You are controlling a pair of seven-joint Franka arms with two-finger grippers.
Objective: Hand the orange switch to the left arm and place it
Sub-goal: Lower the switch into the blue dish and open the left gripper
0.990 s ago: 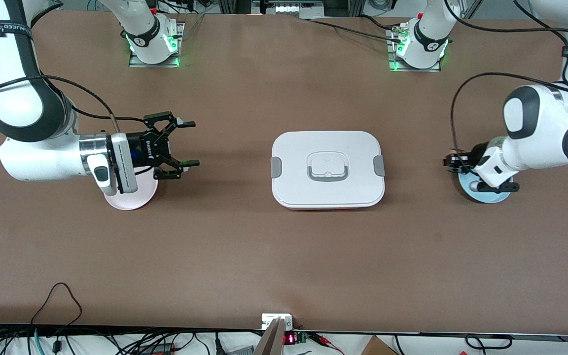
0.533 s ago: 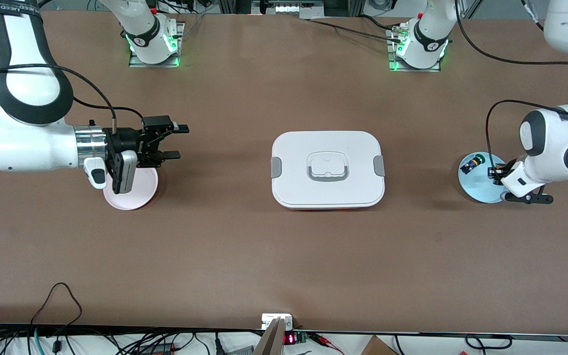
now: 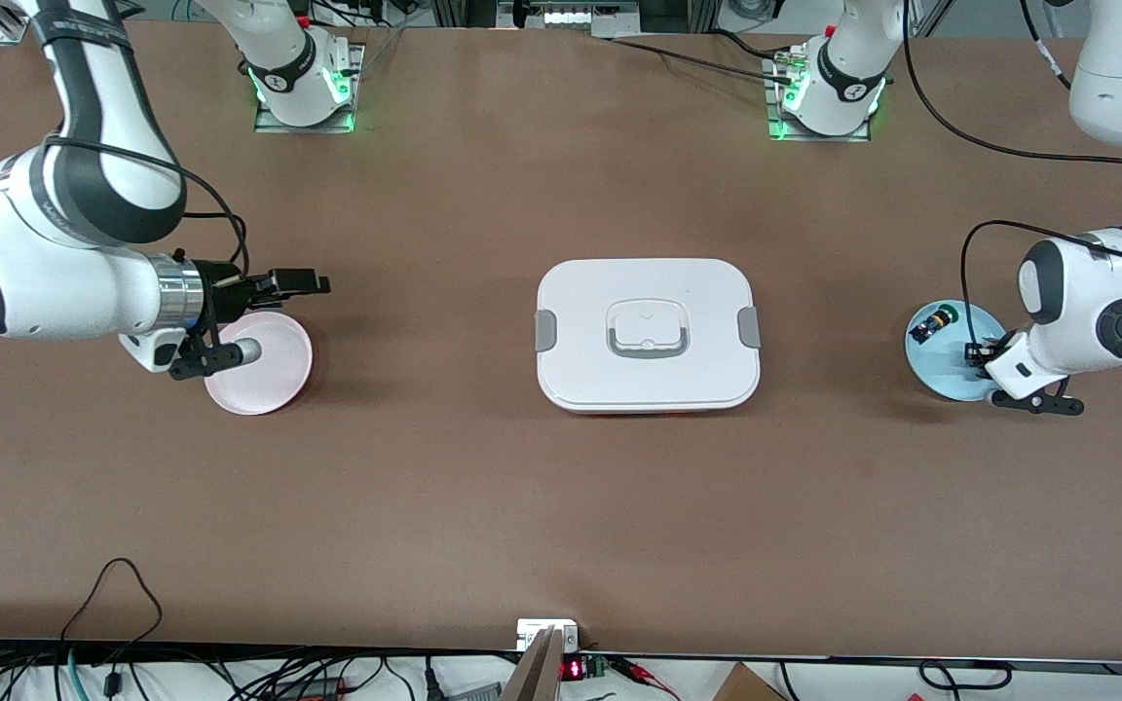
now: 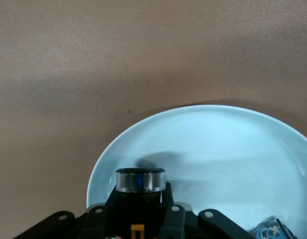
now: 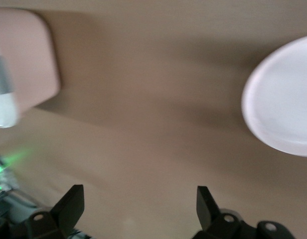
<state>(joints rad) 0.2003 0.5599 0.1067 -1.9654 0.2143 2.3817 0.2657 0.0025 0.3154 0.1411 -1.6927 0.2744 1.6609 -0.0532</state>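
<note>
My left gripper (image 3: 976, 354) is over the pale blue plate (image 3: 941, 370) at the left arm's end of the table. In the left wrist view the left gripper (image 4: 140, 193) is shut on the orange switch (image 4: 140, 180), a small black cylinder with a clear ring end and an orange bit between the fingers, held just above the plate (image 4: 228, 149). My right gripper (image 3: 306, 284) is open and empty over the table beside the pink plate (image 3: 264, 385); its jaws stand wide apart in the right wrist view (image 5: 138, 209). The white box (image 3: 647, 385) sits mid-table between the arms.
A small part with a green cap and blue body (image 3: 935, 319) lies on the blue plate, farther from the front camera than my left gripper; it also shows in the left wrist view (image 4: 271, 230). The right wrist view shows the pink plate (image 5: 285, 99) and the box's corner (image 5: 24, 55).
The right arm has turned its wrist and drawn back toward its own end of the table. The left gripper has shifted across the blue plate, uncovering the green-capped part.
</note>
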